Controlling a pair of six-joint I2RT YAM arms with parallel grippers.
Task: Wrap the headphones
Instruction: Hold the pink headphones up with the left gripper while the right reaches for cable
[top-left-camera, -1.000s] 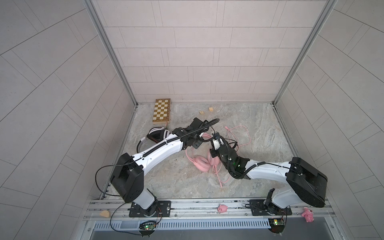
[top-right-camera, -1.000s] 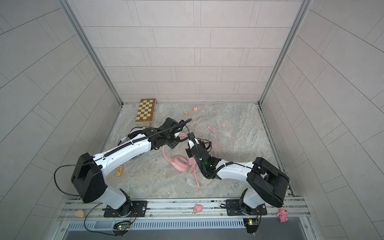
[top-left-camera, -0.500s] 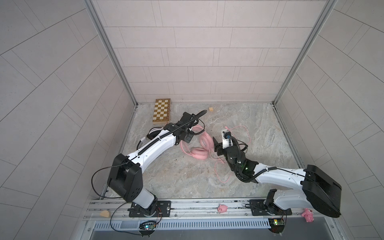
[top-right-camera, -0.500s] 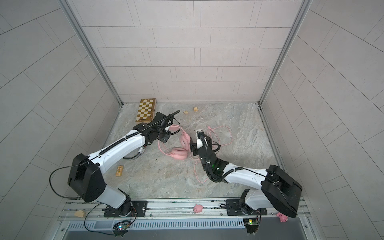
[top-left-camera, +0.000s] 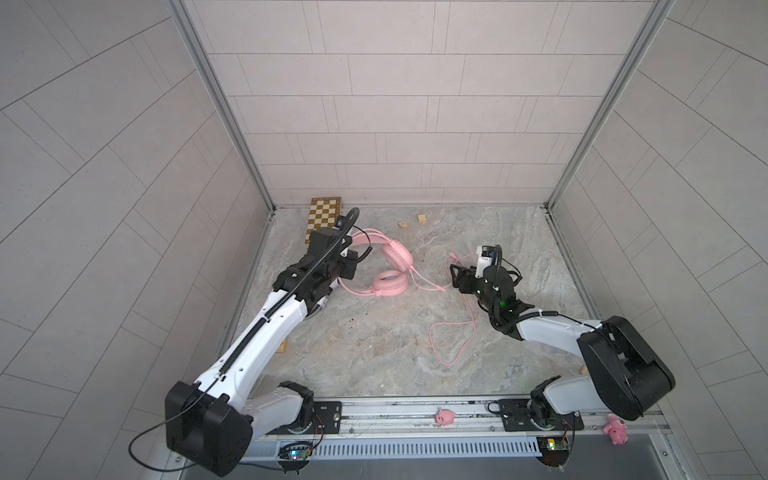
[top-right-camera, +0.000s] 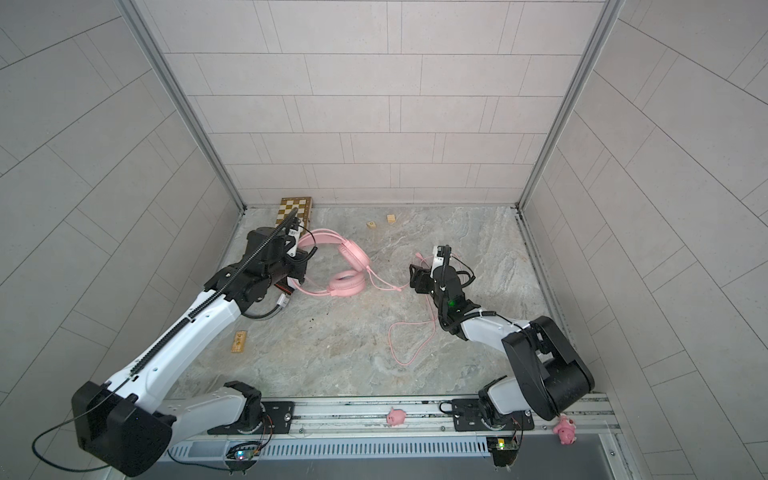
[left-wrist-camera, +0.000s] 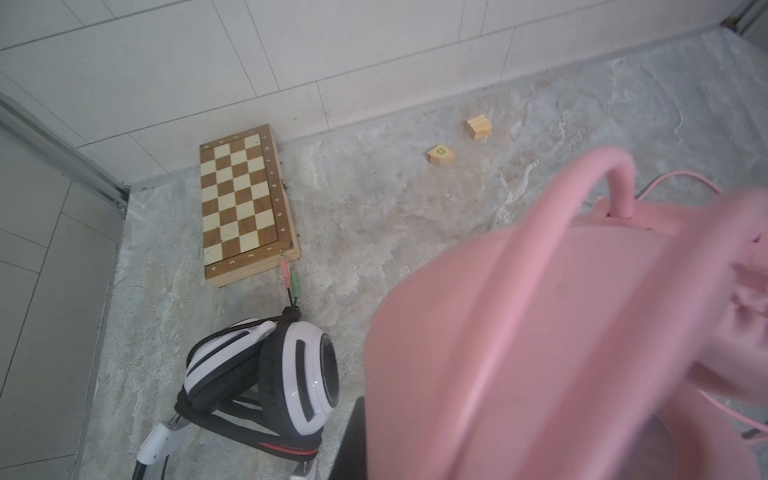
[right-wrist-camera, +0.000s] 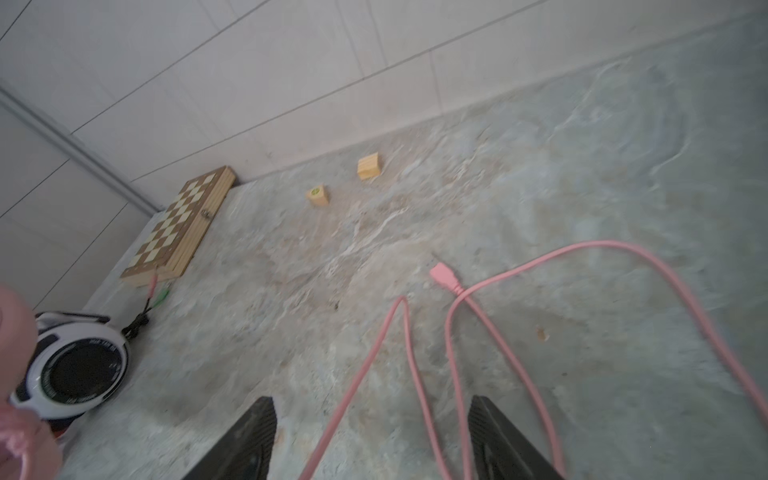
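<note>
The pink headphones (top-left-camera: 392, 270) (top-right-camera: 349, 272) lie at the back left of the floor, and my left gripper (top-left-camera: 353, 266) (top-right-camera: 298, 266) is shut on their headband. They fill the lower right of the left wrist view as a blurred pink mass (left-wrist-camera: 561, 332). Their pink cord (top-left-camera: 453, 332) (top-right-camera: 409, 328) trails right and forward in loops. My right gripper (top-left-camera: 455, 276) (top-right-camera: 415, 277) (right-wrist-camera: 371, 401) stands open low over the cord (right-wrist-camera: 519, 270), with strands running between its fingers untouched. The white headphones (left-wrist-camera: 291, 374) (right-wrist-camera: 70, 370), with black stripes, sit folded beside the left gripper, mostly hidden under the left arm in both top views.
A folded chessboard (top-left-camera: 324, 212) (top-right-camera: 295, 210) (left-wrist-camera: 241, 203) lies in the back left corner. Two wooden blocks (top-left-camera: 422, 218) (top-right-camera: 390, 218) sit near the back wall. A small wooden tile (top-right-camera: 240, 342) lies by the left wall. Pink pig toys (top-left-camera: 444, 416) rest on the front rail.
My left gripper shut on the pink headphones and carried them back and left. My right gripper opened and pulled away to the right, leaving the cord on the floor.
</note>
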